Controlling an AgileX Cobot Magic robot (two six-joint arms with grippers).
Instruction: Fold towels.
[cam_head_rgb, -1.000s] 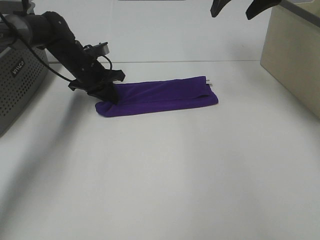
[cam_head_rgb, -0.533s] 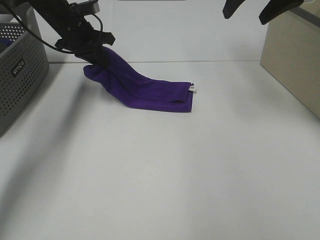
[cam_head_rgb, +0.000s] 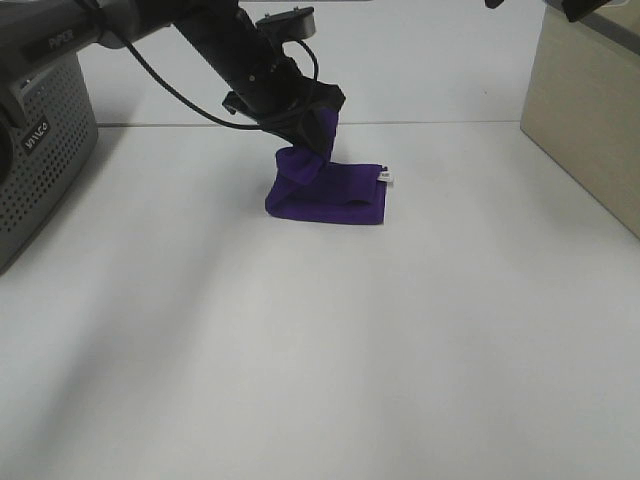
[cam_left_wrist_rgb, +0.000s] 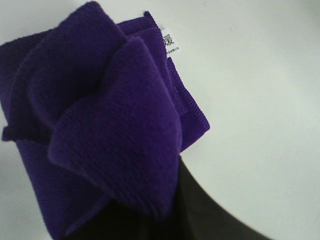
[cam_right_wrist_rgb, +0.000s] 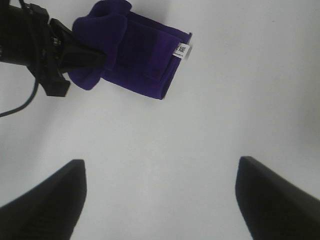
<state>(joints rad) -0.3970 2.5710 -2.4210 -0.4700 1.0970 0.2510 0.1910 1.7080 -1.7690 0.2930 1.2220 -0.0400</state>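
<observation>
The deep purple towel (cam_head_rgb: 335, 196) lies folded on the white table, its white tag (cam_head_rgb: 386, 178) at the right end. My left gripper (cam_head_rgb: 312, 122) is shut on the towel's left end and holds it bunched up above the lying part. In the left wrist view the held fold (cam_left_wrist_rgb: 110, 125) fills the picture, with the tag (cam_left_wrist_rgb: 168, 43) beyond it. My right gripper (cam_right_wrist_rgb: 161, 161) is open and empty, high above the table to the right. The right wrist view looks down on the towel (cam_right_wrist_rgb: 135, 55) and the left gripper (cam_right_wrist_rgb: 97, 59).
A grey perforated basket (cam_head_rgb: 40, 150) stands at the left edge. A beige box (cam_head_rgb: 590, 110) stands at the right. The left arm and its cable (cam_head_rgb: 180, 95) reach in from the upper left. The white table (cam_head_rgb: 320, 350) spreads toward the front.
My left gripper has lifted the towel's left end and carried it right, over the lying half. The long strip is now about half as long. The right gripper rose almost out of view.
</observation>
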